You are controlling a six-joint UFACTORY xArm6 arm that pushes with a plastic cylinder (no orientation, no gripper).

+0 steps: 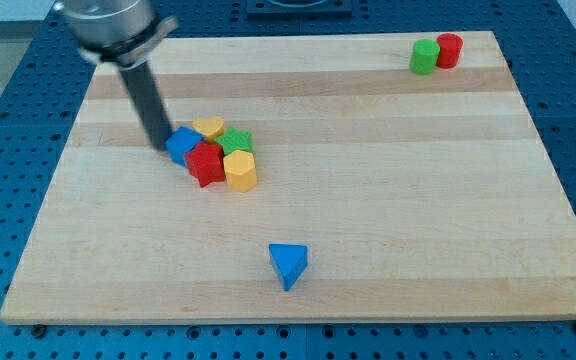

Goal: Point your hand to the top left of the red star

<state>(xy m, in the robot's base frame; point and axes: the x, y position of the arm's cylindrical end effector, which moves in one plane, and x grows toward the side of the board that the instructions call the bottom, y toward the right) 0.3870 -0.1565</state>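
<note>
The red star (206,163) lies in a tight cluster left of the board's middle. Around it are a blue block (181,144) at its upper left, a yellow heart-like block (209,128) above, a green star (236,142) at its upper right and a yellow hexagonal block (240,171) at its right. My tip (159,146) stands just left of the blue block, touching or nearly touching it, up and left of the red star.
A blue triangle (288,265) lies near the view's bottom centre. A green cylinder (425,57) and a red cylinder (450,50) stand side by side at the top right corner of the wooden board (368,200).
</note>
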